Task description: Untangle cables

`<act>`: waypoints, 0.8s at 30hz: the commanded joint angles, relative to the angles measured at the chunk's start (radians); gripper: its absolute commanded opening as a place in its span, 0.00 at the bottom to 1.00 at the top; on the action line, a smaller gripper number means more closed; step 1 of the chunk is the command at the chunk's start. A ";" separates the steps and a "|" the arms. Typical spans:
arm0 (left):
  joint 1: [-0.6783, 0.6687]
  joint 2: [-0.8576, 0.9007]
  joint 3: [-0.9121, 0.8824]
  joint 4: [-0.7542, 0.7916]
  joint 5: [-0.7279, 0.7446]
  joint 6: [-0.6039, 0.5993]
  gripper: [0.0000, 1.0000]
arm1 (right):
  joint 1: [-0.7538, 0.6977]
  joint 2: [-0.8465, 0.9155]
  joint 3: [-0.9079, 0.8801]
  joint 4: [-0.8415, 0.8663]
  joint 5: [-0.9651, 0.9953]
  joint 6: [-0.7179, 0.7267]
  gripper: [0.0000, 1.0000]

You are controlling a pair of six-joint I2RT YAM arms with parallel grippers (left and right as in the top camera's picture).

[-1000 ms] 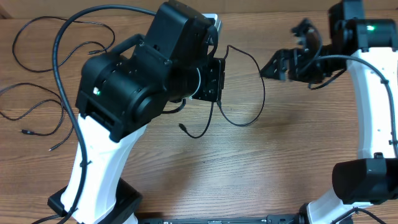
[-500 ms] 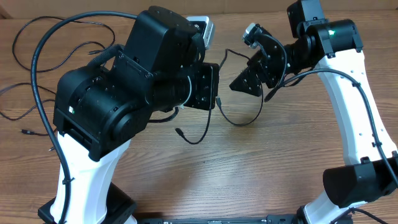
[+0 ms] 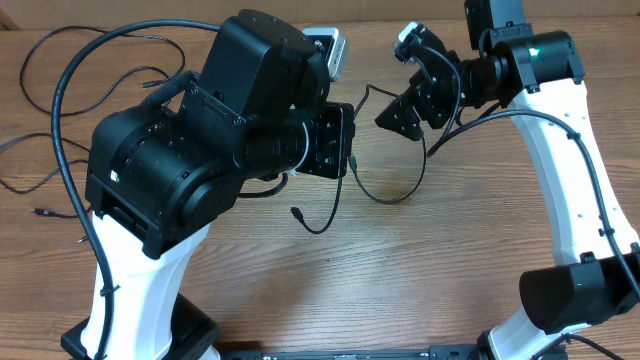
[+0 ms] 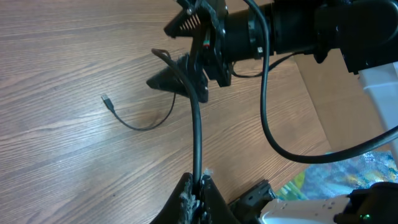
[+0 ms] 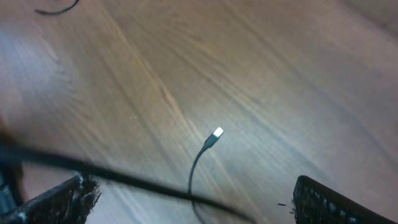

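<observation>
Left wrist view, bottom centre: left hand [image 4: 196,200] clamped on a black cable [image 4: 198,124], which runs up-frame between the spread, empty fingers of the right hand [image 4: 181,50]. Overhead hides that grip behind the arm but shows loose cables [image 3: 40,212] on the bench [image 3: 420,280] at far left. Only the right wrist view shows a silver plug [image 5: 217,132].

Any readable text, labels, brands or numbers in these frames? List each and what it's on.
None legible in any view.
Colourful printed sheet, lower right of the left wrist view: print too blurred to read.
Left arm housing and right arm housing: no readable markings, only green lights.
cable plug: no marking visible.
</observation>
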 commanded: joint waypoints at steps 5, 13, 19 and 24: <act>-0.002 -0.023 0.001 -0.001 0.047 -0.009 0.04 | 0.000 -0.003 0.002 0.058 -0.076 0.013 0.98; -0.002 -0.023 0.001 -0.001 0.044 -0.009 0.04 | -0.001 0.002 0.002 0.039 -0.095 0.049 0.32; -0.002 -0.023 0.001 -0.001 -0.064 0.004 0.04 | -0.001 0.002 0.002 0.027 -0.166 0.256 0.04; -0.001 -0.023 0.000 -0.001 -0.256 0.023 0.04 | -0.001 0.001 0.002 -0.067 -0.321 0.466 0.04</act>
